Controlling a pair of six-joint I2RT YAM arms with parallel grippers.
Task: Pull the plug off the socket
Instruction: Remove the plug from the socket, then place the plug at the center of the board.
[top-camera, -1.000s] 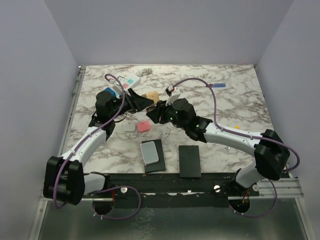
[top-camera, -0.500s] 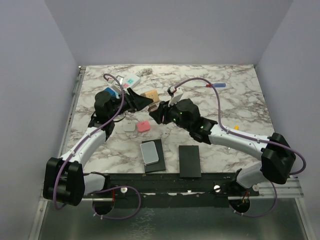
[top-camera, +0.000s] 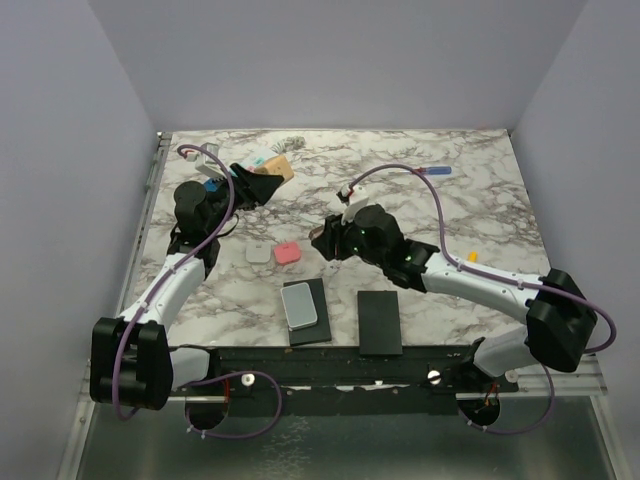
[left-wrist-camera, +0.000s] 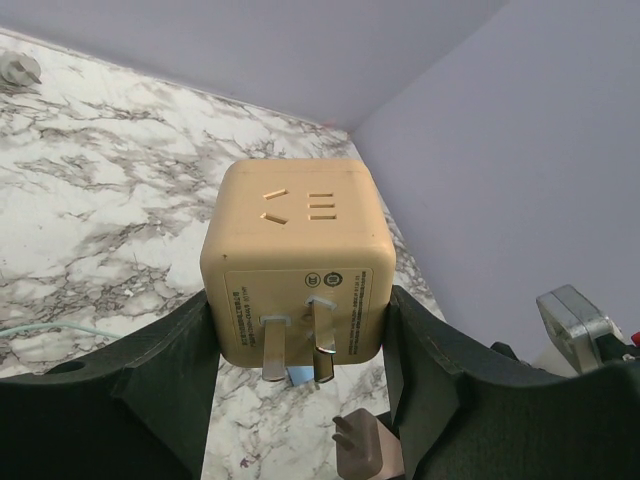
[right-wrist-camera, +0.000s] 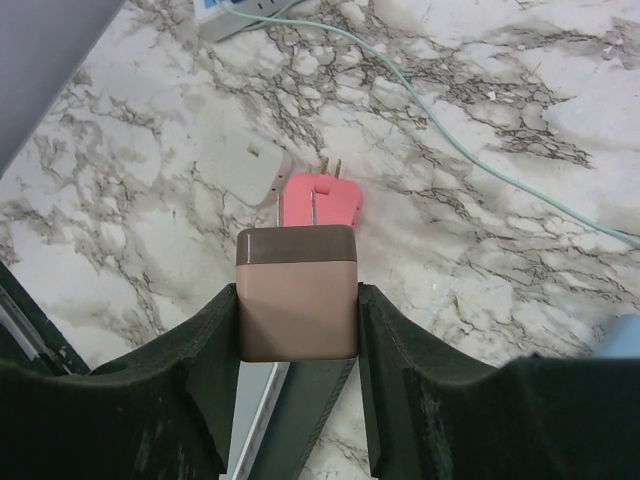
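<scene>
- The left jaws (left-wrist-camera: 297, 320) are clamped on a tan cube plug (left-wrist-camera: 295, 260). In the last second this arm has swung back toward the far left corner, carrying the cube away from the right arm.
- The cube's metal prongs hang bare in the air, so we judge the plug is already free of any socket.
- The power strip (top-camera: 258, 158) lies on the tabletop (top-camera: 450, 220) at the far left, close beside the left jaws and mostly hidden by them.
- In the right wrist view, its blue end shows at the top edge, well apart from the right jaws (right-wrist-camera: 297, 320).
- The right jaws grip a brown block (right-wrist-camera: 297, 290) above a pink plug (right-wrist-camera: 320, 200).
</scene>
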